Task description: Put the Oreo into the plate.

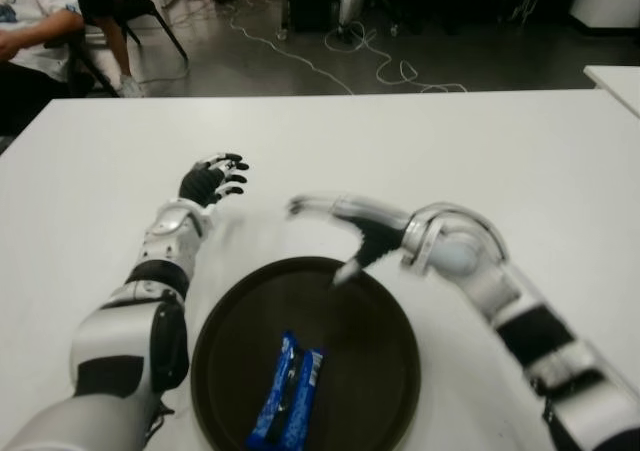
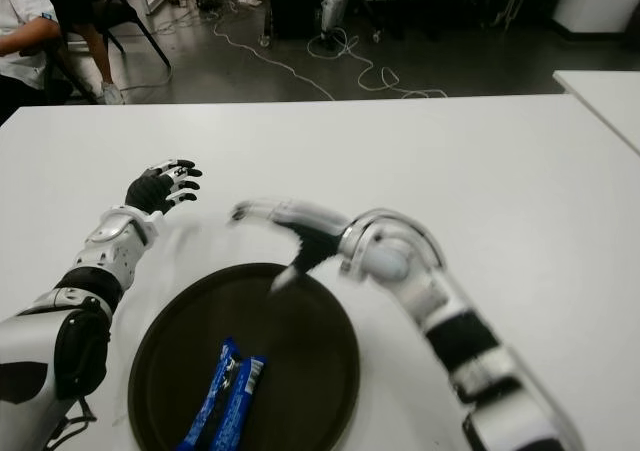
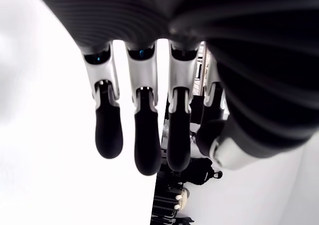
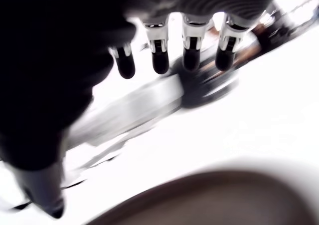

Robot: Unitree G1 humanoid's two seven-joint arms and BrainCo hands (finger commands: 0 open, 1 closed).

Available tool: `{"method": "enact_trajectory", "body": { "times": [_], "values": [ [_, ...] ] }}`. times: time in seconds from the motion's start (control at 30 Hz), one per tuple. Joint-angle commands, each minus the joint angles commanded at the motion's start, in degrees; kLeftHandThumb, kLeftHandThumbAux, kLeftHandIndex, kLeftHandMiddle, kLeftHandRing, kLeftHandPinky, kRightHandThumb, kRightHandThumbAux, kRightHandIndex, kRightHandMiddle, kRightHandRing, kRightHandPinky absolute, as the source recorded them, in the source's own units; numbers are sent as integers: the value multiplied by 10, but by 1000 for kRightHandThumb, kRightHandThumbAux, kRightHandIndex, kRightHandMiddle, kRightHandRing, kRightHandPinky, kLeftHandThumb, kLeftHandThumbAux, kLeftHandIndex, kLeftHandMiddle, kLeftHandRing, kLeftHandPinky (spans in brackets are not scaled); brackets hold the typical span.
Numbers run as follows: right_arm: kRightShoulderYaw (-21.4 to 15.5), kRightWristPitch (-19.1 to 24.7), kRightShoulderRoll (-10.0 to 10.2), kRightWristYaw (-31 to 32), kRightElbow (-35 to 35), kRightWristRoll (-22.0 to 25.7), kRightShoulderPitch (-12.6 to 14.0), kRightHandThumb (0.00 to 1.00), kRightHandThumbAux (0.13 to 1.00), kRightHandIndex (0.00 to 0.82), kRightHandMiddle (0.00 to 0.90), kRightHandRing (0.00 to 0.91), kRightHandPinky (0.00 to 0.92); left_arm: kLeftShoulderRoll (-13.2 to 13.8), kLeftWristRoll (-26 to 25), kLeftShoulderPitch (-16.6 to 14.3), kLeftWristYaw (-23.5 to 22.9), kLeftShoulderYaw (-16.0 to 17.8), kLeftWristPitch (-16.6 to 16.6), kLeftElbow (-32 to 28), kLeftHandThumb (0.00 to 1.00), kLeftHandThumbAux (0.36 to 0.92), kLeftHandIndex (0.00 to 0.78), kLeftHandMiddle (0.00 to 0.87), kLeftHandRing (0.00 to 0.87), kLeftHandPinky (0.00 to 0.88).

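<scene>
A blue Oreo pack (image 1: 288, 393) lies inside the dark round plate (image 1: 370, 371), toward its near edge. My right hand (image 1: 335, 233) hovers above the plate's far rim, fingers (image 4: 160, 58) spread and nothing between them; it shows blurred. In its wrist view the plate's rim (image 4: 209, 195) curves just below the palm. My left hand (image 1: 212, 179) is out on the white table (image 1: 450, 151) beyond the plate to the left, fingers (image 3: 144, 140) extended and holding nothing.
A seated person (image 1: 30, 31) is at the table's far left corner. Cables (image 1: 370, 66) trail across the floor beyond the far edge. Another white table's corner (image 1: 615, 81) shows at the far right.
</scene>
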Motion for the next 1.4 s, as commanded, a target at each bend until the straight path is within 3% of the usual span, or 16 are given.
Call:
{"method": "enact_trajectory", "body": {
  "times": [0.1, 0.27, 0.57, 0.73, 0.83, 0.93, 1.1, 1.4],
  "values": [
    [-3, 10, -4, -60, 94, -20, -42, 0, 749, 0, 0, 0, 0, 1, 0, 0, 0, 0, -1, 0, 829, 676, 430, 462, 512, 528],
    [-8, 12, -11, -129, 173, -31, -60, 0, 756, 0, 0, 0, 0, 2, 1, 1, 2, 0, -1, 0, 829, 676, 428, 463, 513, 531],
    [-22, 41, 5, -219, 311, -25, -111, 0, 694, 2, 15, 8, 3, 4, 2, 0, 0, -1, 0, 1, 827, 678, 420, 465, 518, 542],
    [-38, 60, 16, -239, 343, -12, -122, 0, 698, 35, 67, 51, 25, 4, 3, -1, 1, -2, 2, 2, 827, 679, 419, 465, 514, 533],
    [-66, 58, 24, -264, 354, 14, -108, 0, 702, 53, 85, 64, 37, 4, 4, -1, 3, -3, 2, 3, 828, 678, 421, 464, 512, 532],
    [-111, 54, 31, -256, 375, 55, -90, 0, 706, 83, 118, 107, 109, 5, 7, -1, 6, -5, 0, 3, 828, 677, 427, 462, 513, 535],
    [-171, 65, 50, -230, 385, 111, -82, 0, 748, 147, 204, 211, 243, 4, 8, -1, 8, -6, -1, 2, 829, 676, 432, 461, 515, 539],
    [-287, 122, 65, -104, 384, 229, -106, 0, 774, 174, 266, 285, 326, 5, 3, -1, 4, -2, 1, 3, 830, 676, 432, 462, 521, 548]
  ]
}}
